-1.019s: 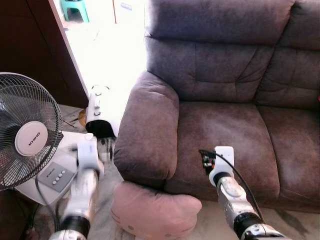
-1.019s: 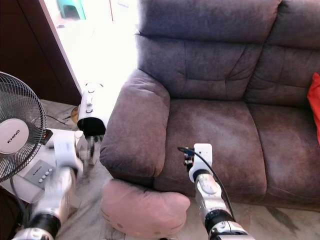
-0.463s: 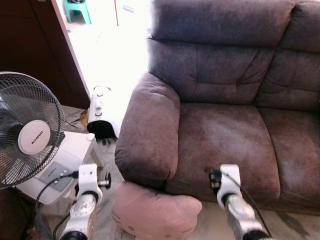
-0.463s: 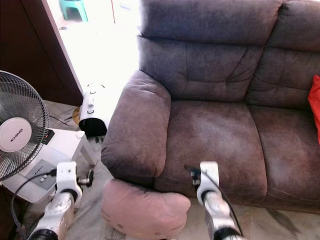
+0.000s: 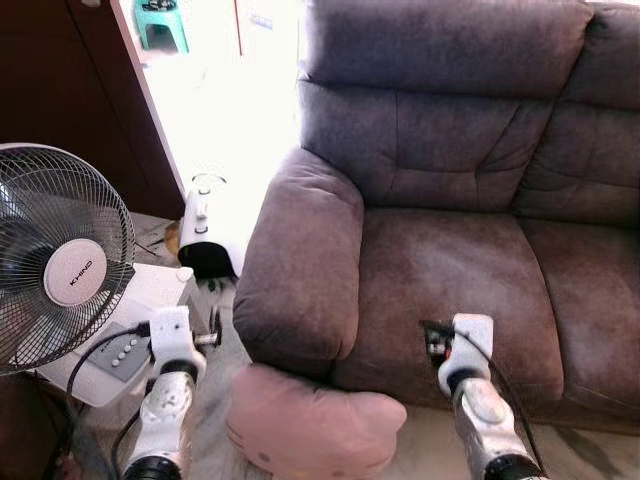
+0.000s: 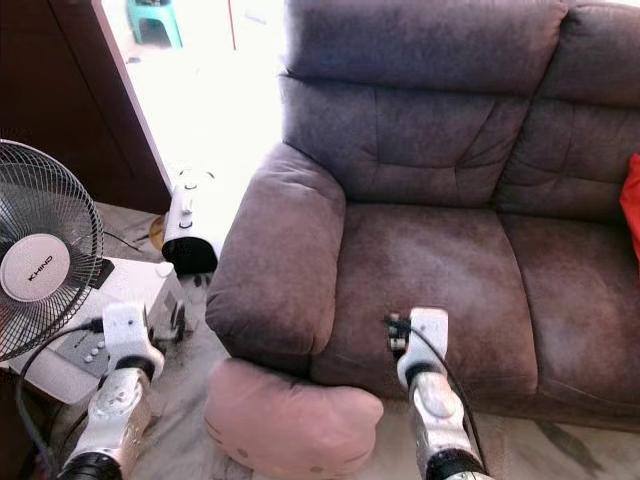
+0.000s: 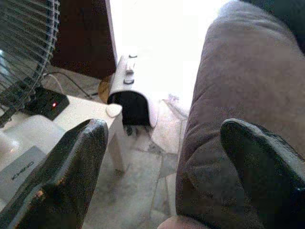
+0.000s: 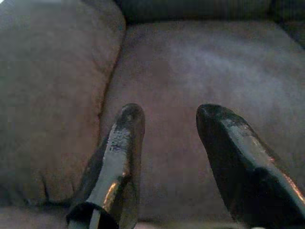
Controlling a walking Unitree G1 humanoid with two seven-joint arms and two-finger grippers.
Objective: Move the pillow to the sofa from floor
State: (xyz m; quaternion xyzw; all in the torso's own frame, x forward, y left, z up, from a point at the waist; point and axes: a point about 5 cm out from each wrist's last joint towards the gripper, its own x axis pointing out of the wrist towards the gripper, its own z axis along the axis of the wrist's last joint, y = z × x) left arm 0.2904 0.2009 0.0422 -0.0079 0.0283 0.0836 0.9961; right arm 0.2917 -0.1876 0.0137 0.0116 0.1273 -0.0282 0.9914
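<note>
A pink pillow [image 5: 315, 433] lies on the floor [image 5: 215, 440], pressed against the front of the sofa [image 5: 450, 200] just below its left armrest [image 5: 300, 260]. The sofa is a grey-brown fabric one, with a bare seat cushion [image 5: 445, 280] beside that armrest. The left pincer [image 7: 162, 167] hangs above the floor just left of the pillow, between the armrest and a low white bench [image 5: 130, 330]; its two black fingers [image 7: 66, 176] are spread wide apart and grip nothing. The right pincer [image 8: 164, 157] is raised over the front edge of the seat cushion, up and to the right of the pillow; its fingers [image 8: 119, 152] are also parted, with nothing between them. On the white bench stands a round electric fan [image 5: 55, 260] with a wire grille, and a black power strip [image 7: 47, 101] with a small red light lies beside it. Behind the bench, on the floor near the armrest, sits a small white appliance [image 5: 205, 235] with a dark opening. A red cushion [image 6: 631, 205] shows at the sofa's far right edge. A green stool [image 5: 160, 20] stands in the bright area beyond.
</note>
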